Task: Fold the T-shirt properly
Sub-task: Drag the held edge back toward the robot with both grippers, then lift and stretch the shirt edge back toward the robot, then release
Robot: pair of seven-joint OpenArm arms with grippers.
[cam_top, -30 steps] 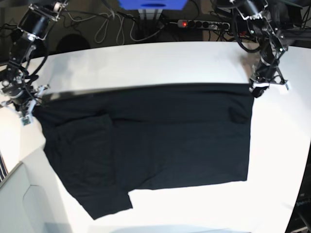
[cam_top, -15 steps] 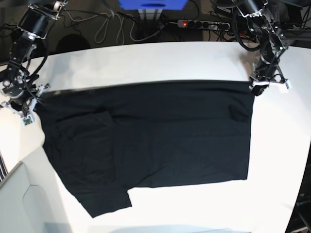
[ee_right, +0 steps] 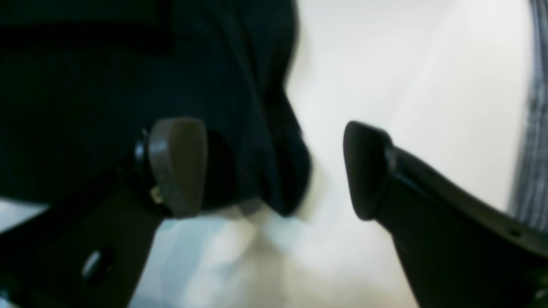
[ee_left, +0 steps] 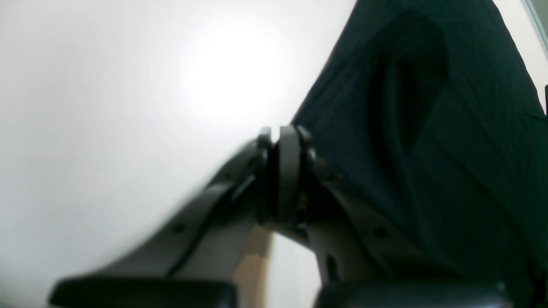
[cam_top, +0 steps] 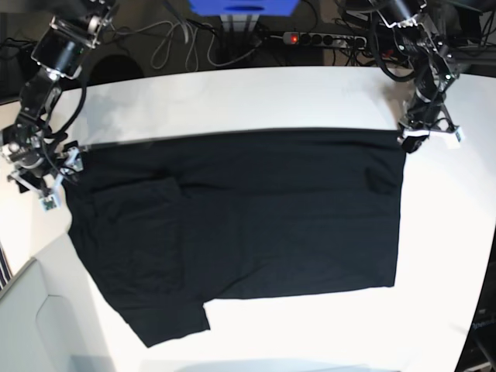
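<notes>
One T-shirt (cam_top: 248,225), plain black side up, spread flat across the white table (cam_top: 232,97). Straight top edge running from the left of the base view to the right, near the far half of the table. Folded-in layers on the left portion, with a flap hanging lowest at the bottom left. Small dark crease near the top right corner. Bottom edge straight on the right, stepping down on the left.

At the top right corner of the cloth in the base view, left gripper (cam_top: 411,139) above the table, touching the corner. In its wrist view, left gripper (ee_left: 284,141) with jaws pressed together, dark cloth lying right against one side; cannot tell whether any fabric is pinched between them.

At the top left corner, right gripper (cam_top: 46,182) just beside the shirt's edge. In its wrist view, right gripper (ee_right: 274,171) spread wide, with a corner of the T-shirt (ee_right: 128,85) lying loose between the fingers (ee_right: 177,167), touched by neither pad as far as the blur allows.

Beyond the table, cables and a power strip (cam_top: 322,37) along the far side, plus a blue box (cam_top: 244,6).
</notes>
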